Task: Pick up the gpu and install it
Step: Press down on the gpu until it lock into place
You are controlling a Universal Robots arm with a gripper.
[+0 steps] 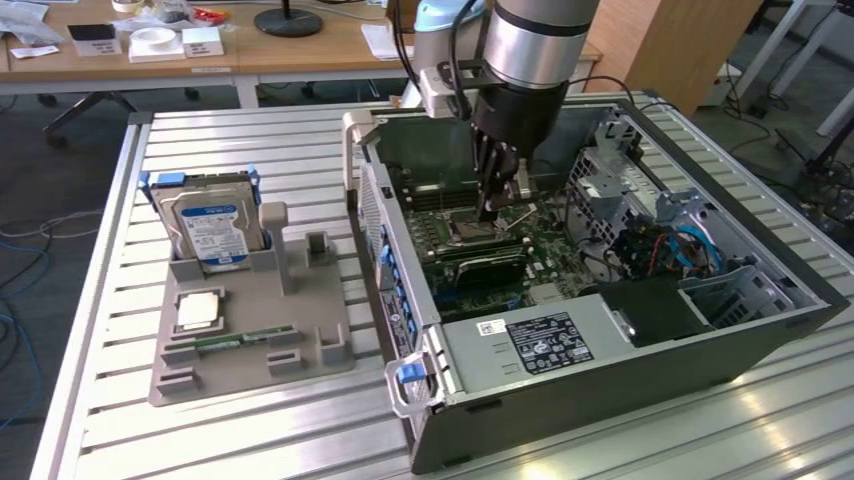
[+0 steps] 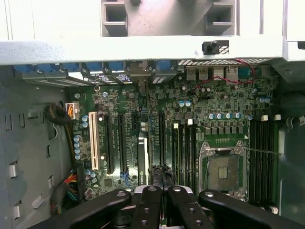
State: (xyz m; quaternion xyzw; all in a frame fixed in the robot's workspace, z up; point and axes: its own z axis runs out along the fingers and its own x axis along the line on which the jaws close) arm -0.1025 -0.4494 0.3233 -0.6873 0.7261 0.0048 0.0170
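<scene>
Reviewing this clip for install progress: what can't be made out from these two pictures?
- Whether the gpu is fully seated: in the wrist view the hand hides its near end; in the exterior view it is too small to tell.
- The empty CPU socket's contacts: too small.
- The hard drive's label text in the exterior view: too small.

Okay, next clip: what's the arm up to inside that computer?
The robot arm's gripper is lowered into the open grey desktop computer case, just above the green motherboard. Its black fingers are shut on nothing near the thin dark expansion card, which stands on edge among the long slots in the wrist view. On the grey holder tray beside the case stands the blue-labelled silver hard drive.
</scene>
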